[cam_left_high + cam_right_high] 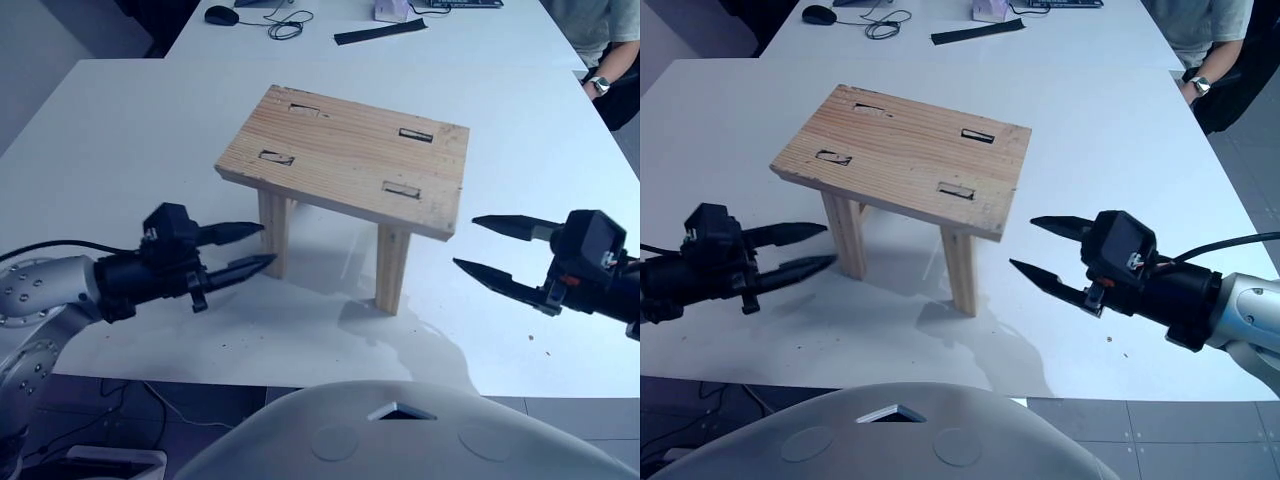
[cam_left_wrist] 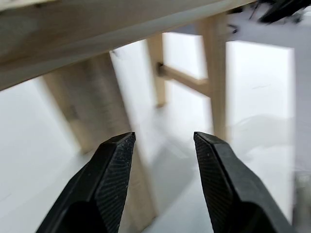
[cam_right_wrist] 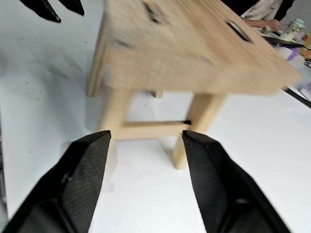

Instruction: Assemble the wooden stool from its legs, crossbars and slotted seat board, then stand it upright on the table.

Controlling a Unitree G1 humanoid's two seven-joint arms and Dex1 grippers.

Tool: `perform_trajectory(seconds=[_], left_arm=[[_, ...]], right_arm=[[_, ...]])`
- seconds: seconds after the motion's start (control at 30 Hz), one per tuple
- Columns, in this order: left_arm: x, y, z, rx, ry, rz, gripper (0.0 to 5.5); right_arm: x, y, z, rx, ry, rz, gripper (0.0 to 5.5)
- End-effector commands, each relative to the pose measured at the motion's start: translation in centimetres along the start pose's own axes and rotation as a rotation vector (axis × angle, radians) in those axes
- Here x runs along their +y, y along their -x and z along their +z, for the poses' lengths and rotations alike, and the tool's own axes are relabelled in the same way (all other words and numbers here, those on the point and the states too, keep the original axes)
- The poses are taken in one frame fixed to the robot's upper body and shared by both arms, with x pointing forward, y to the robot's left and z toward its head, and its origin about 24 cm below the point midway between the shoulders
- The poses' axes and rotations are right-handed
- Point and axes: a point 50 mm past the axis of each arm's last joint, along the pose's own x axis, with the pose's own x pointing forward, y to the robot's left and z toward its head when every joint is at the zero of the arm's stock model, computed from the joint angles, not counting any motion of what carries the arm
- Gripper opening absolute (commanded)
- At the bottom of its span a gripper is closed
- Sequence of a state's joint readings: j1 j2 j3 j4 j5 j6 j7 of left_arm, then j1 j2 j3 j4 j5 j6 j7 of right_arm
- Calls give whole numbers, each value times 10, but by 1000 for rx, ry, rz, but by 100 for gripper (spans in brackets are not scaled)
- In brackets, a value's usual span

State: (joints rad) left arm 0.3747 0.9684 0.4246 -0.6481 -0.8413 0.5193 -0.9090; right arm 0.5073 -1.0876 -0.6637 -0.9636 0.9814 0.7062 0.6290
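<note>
At the left, the left gripper (image 1: 268,243) hovers low over the white counter (image 1: 120,150). Its two black fingers (image 1: 240,268) are parted and hold nothing, with their tips just beside the near left leg (image 1: 272,235) of the stool. In the middle, the assembled wooden stool (image 1: 345,160) stands upright on the counter. Its seat board (image 1: 905,150) is on top and shows four slots, and a crossbar (image 3: 150,129) joins two legs beneath. At the right, the right gripper (image 1: 466,242) hovers near the stool's right side, apart from it, with its fingers spread wide and empty. Behind, a computer mouse (image 1: 221,15) and a black strip (image 1: 380,32) lie on another counter.
</note>
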Motion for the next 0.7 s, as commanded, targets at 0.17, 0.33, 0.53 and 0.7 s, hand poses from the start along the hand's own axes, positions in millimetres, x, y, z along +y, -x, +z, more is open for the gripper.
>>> perform_trajectory(seconds=[0.17,0.33,0.53,0.7], left_arm=[[44,24,-56,-10,128,287,225],[93,2,-96,-94,92,806,225],[95,-59,-109,-242,137,1025,225],[84,-102,-125,-231,174,944,225]], right_arm=[[-47,-16,-97,197,-167,-386,271],[-71,-76,-117,-59,-306,-735,271],[-85,-129,-111,-273,-353,-867,271],[-89,-158,-121,-285,-313,-919,271]])
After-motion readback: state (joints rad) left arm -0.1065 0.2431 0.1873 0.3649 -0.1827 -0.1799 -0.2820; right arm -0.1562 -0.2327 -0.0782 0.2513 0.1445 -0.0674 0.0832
